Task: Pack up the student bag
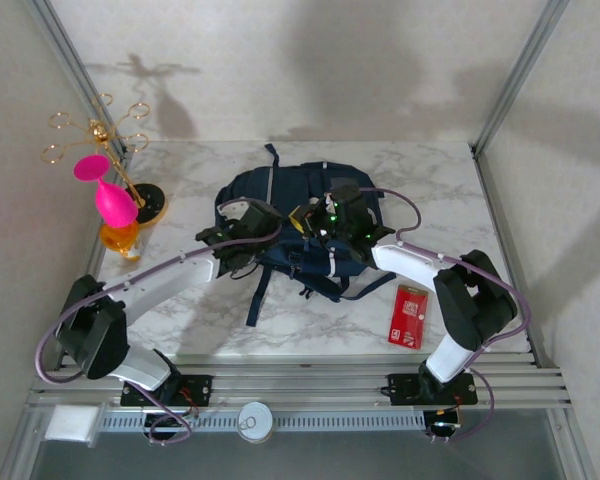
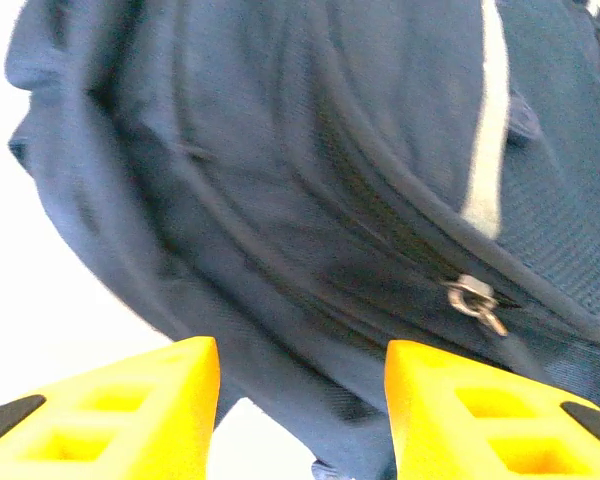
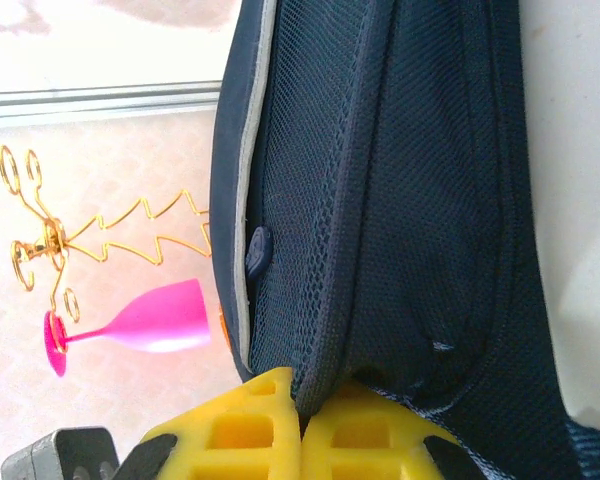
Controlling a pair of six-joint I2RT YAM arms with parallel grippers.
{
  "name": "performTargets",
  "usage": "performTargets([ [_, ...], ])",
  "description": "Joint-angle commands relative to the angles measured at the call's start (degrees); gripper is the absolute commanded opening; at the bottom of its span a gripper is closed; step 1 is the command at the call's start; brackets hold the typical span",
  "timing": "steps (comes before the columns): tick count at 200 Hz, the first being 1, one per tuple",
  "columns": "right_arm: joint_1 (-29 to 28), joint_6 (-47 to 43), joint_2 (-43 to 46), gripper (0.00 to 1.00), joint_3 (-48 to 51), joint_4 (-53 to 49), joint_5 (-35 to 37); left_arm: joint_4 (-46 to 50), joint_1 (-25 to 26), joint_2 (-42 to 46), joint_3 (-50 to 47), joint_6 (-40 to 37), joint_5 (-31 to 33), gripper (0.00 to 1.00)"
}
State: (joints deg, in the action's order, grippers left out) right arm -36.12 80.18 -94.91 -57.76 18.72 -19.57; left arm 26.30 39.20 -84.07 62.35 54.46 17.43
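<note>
Two grippers are engaged on the student bag [image 1: 252,190], which lies flat at the middle of the marble table [image 1: 440,190]. The right gripper [image 3: 300,425] is clamped shut on a raised fold of the bag's mesh side. The left gripper [image 2: 300,420] is held with its jaws apart, the bag's lower edge lying just beyond the gap; no squeeze on the cloth is evident.

The step in hand is judged to be the opening of the main zip. For a clean pull, the fold should be held taut by the right gripper so that the zip track is stretched straight. The left jaws should be brought to the zip pull [image 2: 475,303], at about 2 o'clock from their gap. They should be closed on the metal tab alone, not on cloth, and drawn along the track rather than away from it.

The tab's position and tilt are resolved by the left wrist view, a detail too small to be read from above. The pinch on the fold is confirmed at close range by the right wrist view. The layout is supplied by the top view: a red booklet [image 1: 408,316] at 4 o'clock of the bag, and a gold wire stand [image 1: 95,130] with a pink glass [image 1: 110,195] at 9 o'clock.
</note>
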Motion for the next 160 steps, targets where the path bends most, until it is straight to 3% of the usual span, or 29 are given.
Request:
performTargets([
  [1,0.3,-0.7,3.1,0.00,-2.2,7.9,-1.8,3.9,0.5,5.0,-1.1,2.2,3.5,0.46],
  [57,0.3,-0.4,3.7,0.00,-2.1,7.9,-1.3,-3.0,3.7,0.0,2.5,-2.3,-1.0,0.54],
  [160,0.2,5.3,3.3,0.00,1.0,13.4,-3.2,-4.0,2.8,-12.1,11.4,-1.6,4.2,0.67],
])
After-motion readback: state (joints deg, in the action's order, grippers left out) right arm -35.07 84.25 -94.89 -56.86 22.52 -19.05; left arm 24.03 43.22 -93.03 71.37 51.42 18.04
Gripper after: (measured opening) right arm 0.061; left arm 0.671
